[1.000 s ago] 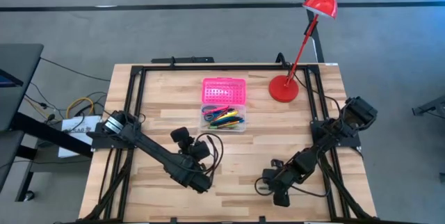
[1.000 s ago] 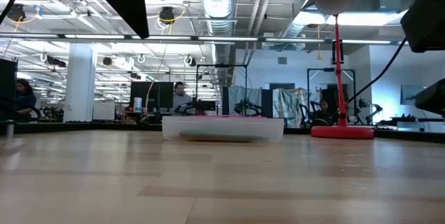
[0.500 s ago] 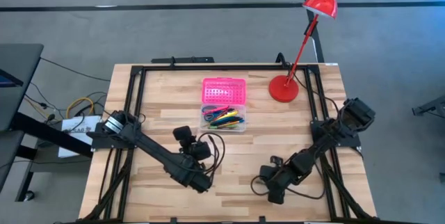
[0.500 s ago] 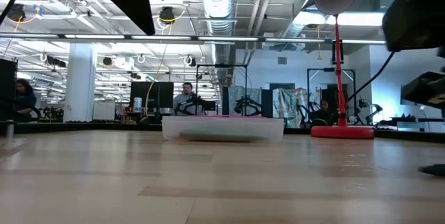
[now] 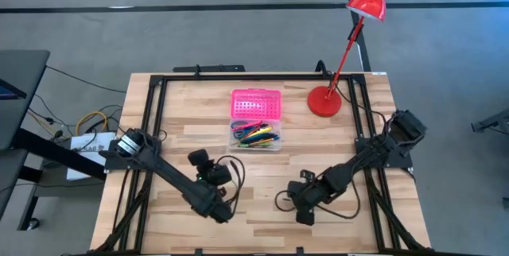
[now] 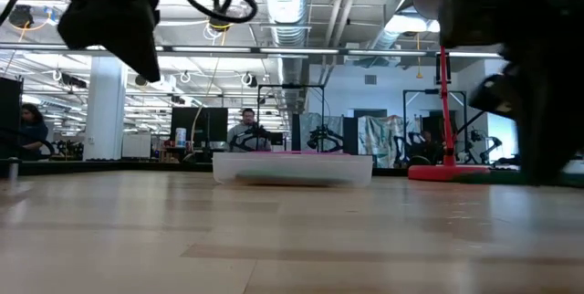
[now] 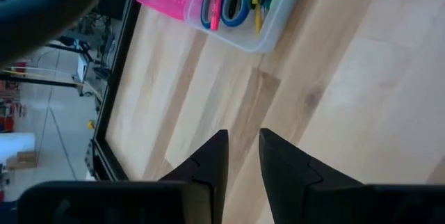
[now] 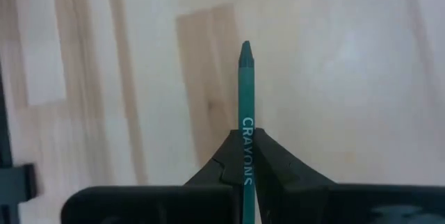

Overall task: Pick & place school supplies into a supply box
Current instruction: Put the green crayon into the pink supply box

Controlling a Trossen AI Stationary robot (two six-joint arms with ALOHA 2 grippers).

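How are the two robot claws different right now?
The right gripper pinches a green crayon that pokes out past its tips; the left gripper holds nothing. The right gripper's fingers press together on the crayon; the left gripper's show a narrow gap. Both are dark, pointed and above the wooden table.

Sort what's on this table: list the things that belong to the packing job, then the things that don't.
Job:
- supply box, lid open
- pens and scissors inside it
- green crayon, clamped in the right tool
- left tool, empty

Not job:
- red desk lamp
- people in the room behind
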